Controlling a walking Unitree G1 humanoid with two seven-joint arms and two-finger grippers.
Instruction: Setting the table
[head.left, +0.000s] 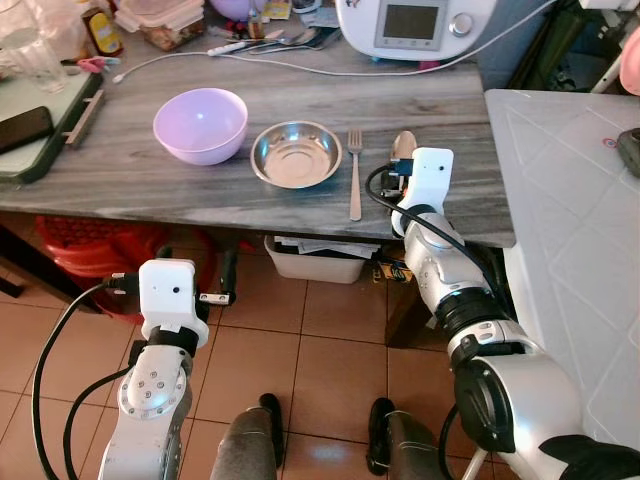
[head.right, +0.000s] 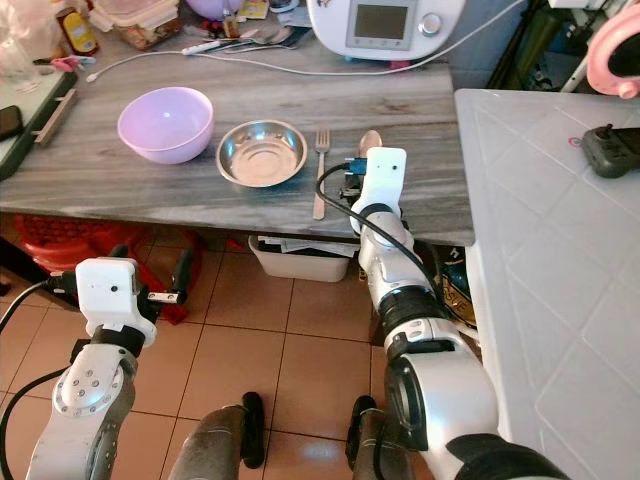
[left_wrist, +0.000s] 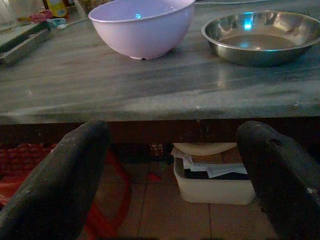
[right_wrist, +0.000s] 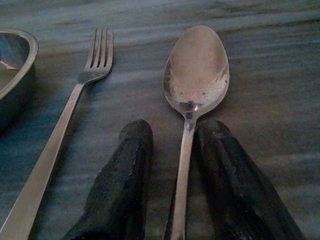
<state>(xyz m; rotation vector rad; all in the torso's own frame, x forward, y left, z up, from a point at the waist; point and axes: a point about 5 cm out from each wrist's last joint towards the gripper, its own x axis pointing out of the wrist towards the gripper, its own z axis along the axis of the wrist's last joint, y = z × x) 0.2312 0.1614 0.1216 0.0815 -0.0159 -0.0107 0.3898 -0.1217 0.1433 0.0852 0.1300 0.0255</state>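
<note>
- Left gripper (left_wrist: 165, 175): near, below the table (head.left: 120, 175) edge, fingers spread, empty, idle.
- Right gripper (right_wrist: 172, 170): on the table, fingers astride the spoon (right_wrist: 196, 70) handle, apparently not yet clamped.
- Spoon: flat, just beside the fork (head.left: 354, 172), right of the steel bowl (head.left: 296, 154).
- Step: likely grasping the spoon; next, close and lift it.
- Writing: none legible.

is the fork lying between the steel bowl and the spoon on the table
Yes, the fork lies on the table with the steel bowl on one side and the spoon, straddled by the right gripper, on the other.

Head stereo downward on table (head.left: 300, 190); wrist close-ups
</note>
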